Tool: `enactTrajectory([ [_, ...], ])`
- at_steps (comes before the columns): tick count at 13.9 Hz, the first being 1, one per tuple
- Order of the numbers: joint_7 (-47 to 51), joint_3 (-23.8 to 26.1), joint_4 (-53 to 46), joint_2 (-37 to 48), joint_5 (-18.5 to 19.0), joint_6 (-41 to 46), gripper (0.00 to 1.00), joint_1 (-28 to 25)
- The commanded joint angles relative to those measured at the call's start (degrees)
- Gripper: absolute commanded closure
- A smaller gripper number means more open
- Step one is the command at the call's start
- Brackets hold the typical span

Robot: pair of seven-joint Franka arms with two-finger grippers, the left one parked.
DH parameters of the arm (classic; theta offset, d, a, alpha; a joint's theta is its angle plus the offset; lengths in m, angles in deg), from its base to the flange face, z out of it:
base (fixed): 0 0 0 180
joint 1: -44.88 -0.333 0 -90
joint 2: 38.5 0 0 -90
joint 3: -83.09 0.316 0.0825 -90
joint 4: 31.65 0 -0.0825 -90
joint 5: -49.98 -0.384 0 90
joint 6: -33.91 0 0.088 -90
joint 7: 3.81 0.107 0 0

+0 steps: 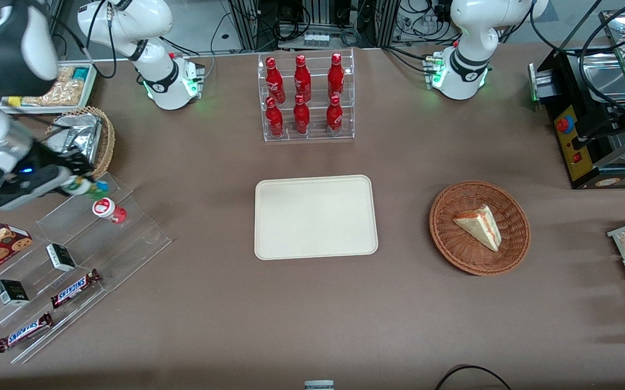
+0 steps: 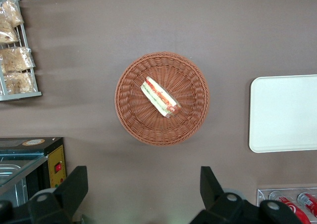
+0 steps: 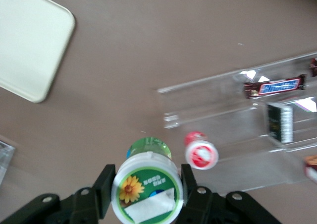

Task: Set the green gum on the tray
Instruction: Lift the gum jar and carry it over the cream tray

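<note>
Fingers of your gripper were clamped on either side of the green gum, holding it by its white lid so the canister hung clear above the acrylic display stand. It sat just above the red gum, at the working arm's end of the table. You had the tray well apart, bare, probably awaiting the carry.

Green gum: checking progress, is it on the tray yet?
No, the green gum sits in the gripper above the table, apart from the tray.
</note>
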Motion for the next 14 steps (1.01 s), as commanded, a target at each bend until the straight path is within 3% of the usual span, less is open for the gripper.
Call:
enactTrajectory([
  [1,14.39,7.75,-1.74,0.09,-0.45,2.27,1.0,0.06],
  [5,33.13,17.69,-1.74,-3.77,-0.11,-3.35,1.0,-0.46],
  [8,44.81,20.09,-2.61,-8.6,1.12,-8.71,1.0,-4.92],
  [12,62.56,20.09,-7.61,-18.52,11.47,-12.06,1.0,-14.41],
  [14,69.08,20.09,-10.77,-23.79,14.91,-12.5,1.0,-17.94],
])
